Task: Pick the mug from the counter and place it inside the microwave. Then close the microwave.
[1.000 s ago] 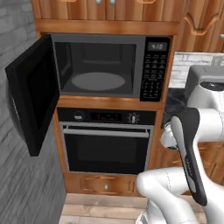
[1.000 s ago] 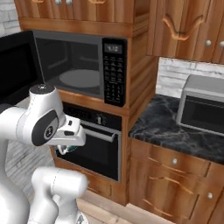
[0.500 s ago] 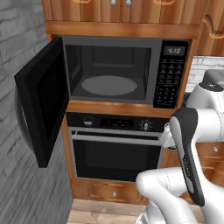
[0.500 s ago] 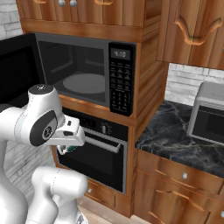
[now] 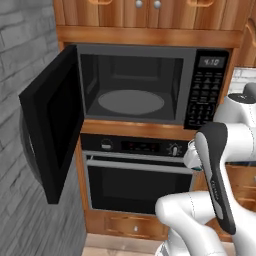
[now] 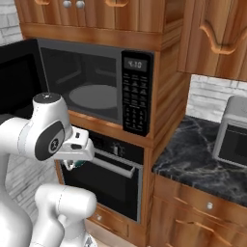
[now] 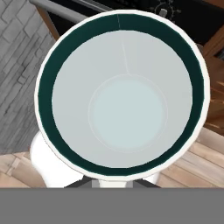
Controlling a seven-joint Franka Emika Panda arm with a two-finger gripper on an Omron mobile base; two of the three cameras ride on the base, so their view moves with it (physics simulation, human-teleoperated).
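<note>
The mug (image 7: pixel 122 94), white with a teal-green rim, is seen from above in the hand view, mouth facing the camera. My gripper (image 6: pixel 73 163) is shut on it, held low in front of the oven; a sliver of teal rim (image 5: pixel 198 168) peeks out beside the forearm. The microwave (image 5: pixel 205 95) sits in the wooden cabinet above, its door (image 5: pixel 52 125) swung wide open to the left, and the grey turntable (image 5: pixel 131 101) is bare. The black marble counter (image 6: pixel 202 161) lies to the right.
A black oven (image 5: pixel 135 180) with a long bar handle sits directly below the microwave. A grey brick wall (image 5: pixel 25 60) stands left of the open door. A silver toaster oven (image 6: pixel 234 135) rests on the counter at far right. Wooden cabinets hang above.
The whole picture has shifted: the base has driven, so the microwave now sits nearer and farther right. The arm keeps its pose with the mug still gripped.
</note>
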